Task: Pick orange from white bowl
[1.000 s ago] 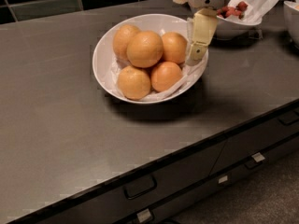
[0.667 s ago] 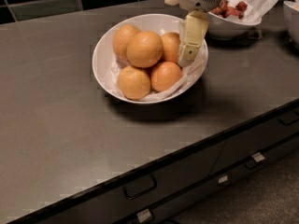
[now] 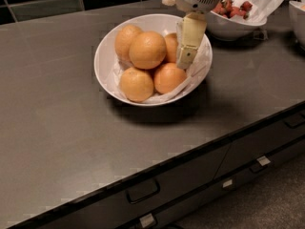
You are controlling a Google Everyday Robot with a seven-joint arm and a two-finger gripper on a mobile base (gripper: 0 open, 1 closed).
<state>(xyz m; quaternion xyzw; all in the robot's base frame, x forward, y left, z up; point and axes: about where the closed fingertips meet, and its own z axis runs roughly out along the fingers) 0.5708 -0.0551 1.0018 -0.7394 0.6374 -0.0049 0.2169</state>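
The large, round, dimpled pale orange fruit (image 3: 147, 49) lies on top of the pile, near the middle of the wide, shallow white bowl (image 3: 98, 61), a little toward 12 o'clock. Four other orange fruits are around it, at 10, 7, 5 and 1 o'clock, and it touches at least three of them. The bowl stands on the dark grey desk (image 3: 57, 128) and is lined with crinkled white paper (image 3: 199, 67).

The cream-coloured end effector (image 3: 185, 60) hangs above the bowl at about 3 o'clock, beside the fruit at 1 o'clock and apart from the top one. It is wide open.

I judge the orange to be firm and rather heavy. Its skin gives a little, and the dimples should give some grip. Because it is round, it may roll or slip out if it is held off-centre. The best hold seems to be across its widest part, from above, where no neighbour is in the way. Pressing too hard could bruise it, and lifting may disturb the fruits below.
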